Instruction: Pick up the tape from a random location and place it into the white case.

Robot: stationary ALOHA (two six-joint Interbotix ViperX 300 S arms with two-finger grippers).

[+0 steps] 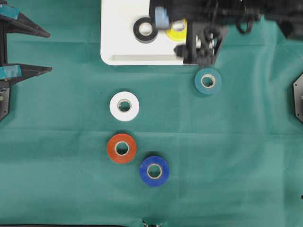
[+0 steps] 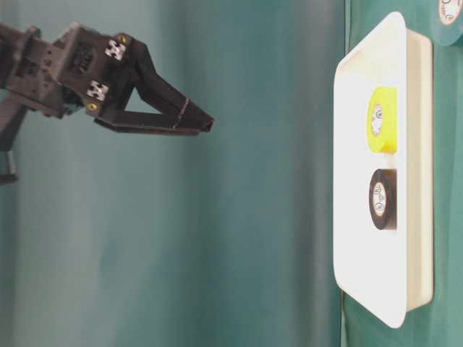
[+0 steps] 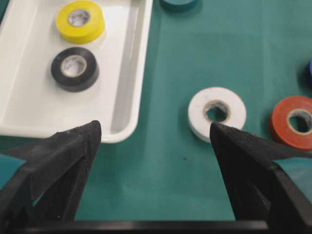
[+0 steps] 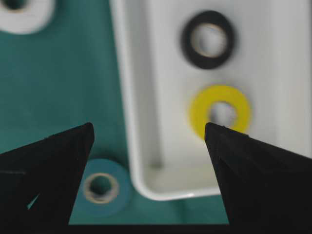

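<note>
The white case (image 1: 118, 52) lies at the top centre with a black tape (image 1: 145, 29) and a yellow tape (image 1: 176, 29) in it. On the green cloth lie a teal tape (image 1: 208, 81), a white tape (image 1: 124, 106), an orange-red tape (image 1: 121, 148) and a blue tape (image 1: 154, 170). My right gripper (image 4: 148, 129) hangs open and empty high above the case's near right corner (image 4: 146, 187), with the teal tape (image 4: 102, 187) below it. My left gripper (image 3: 155, 126) stands open and empty at the far left, facing the white tape (image 3: 217, 112).
Green cloth covers the whole table. In the table-level view the right gripper (image 2: 202, 124) is well off the cloth, level with the yellow tape (image 2: 381, 119). The right arm's body (image 1: 203, 28) hides the case's right end from overhead.
</note>
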